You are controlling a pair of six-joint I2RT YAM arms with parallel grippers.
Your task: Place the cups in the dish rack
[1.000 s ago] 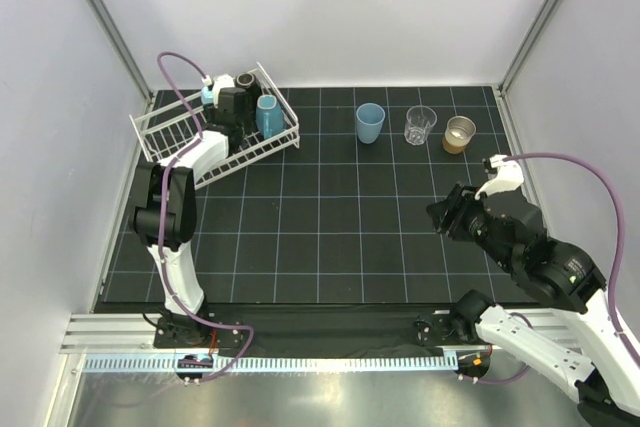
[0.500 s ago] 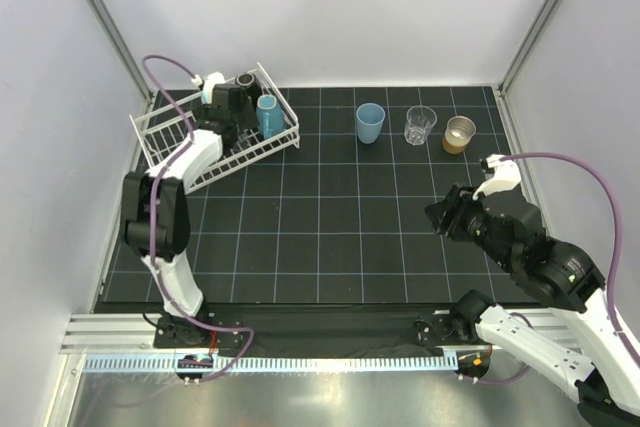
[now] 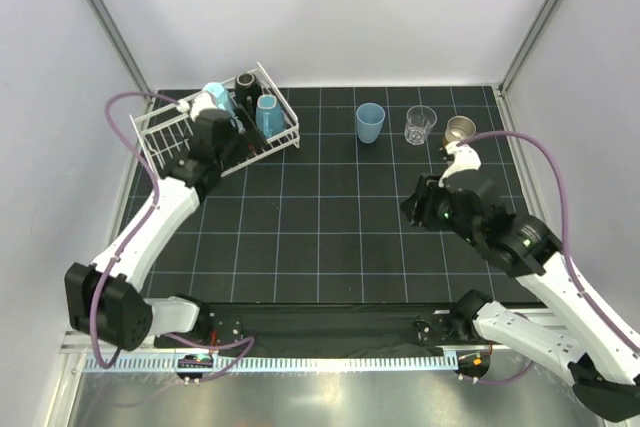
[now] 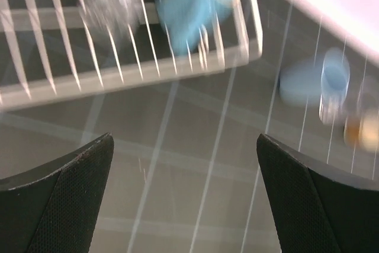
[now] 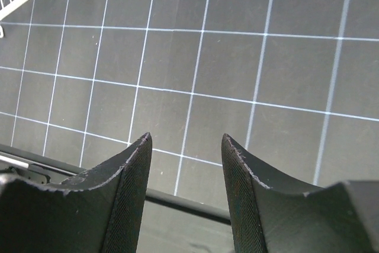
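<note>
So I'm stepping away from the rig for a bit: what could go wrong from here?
The open left gripper hangs just off the dish rack's near rim; a low move could hook the wire and drag it. The right arm sits close to the brown metallic cup, so a swing might knock it into the clear glass beside it.

A flat black mat ruled with thin white grid lines (image 3: 330, 217) spreads beneath the right claw (image 5: 186, 137) and the left claw (image 4: 185, 140) (blurred in that wrist view). Plain pale walls (image 3: 350, 7) rise beyond both claws. A silver aluminium rail (image 3: 105, 332) runs behind them.
</note>
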